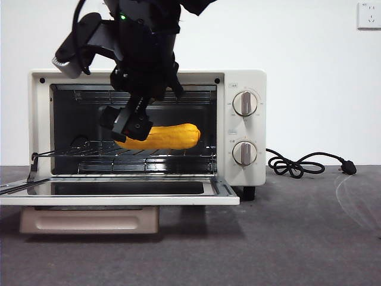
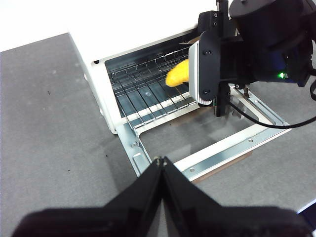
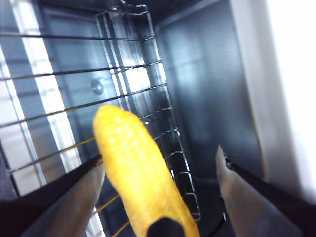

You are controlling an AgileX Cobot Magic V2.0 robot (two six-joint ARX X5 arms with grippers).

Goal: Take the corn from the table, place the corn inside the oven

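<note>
Reaching claw: right claw inside the oven, jaws spread wide, corn lying loose between them.
Corn: on the wire rack, glossy, bumpy, tapered; likely light, stiff, slippery, best gripped mid-cob.
Idle claw: left claw closed, empty, above the worktop.
</note>
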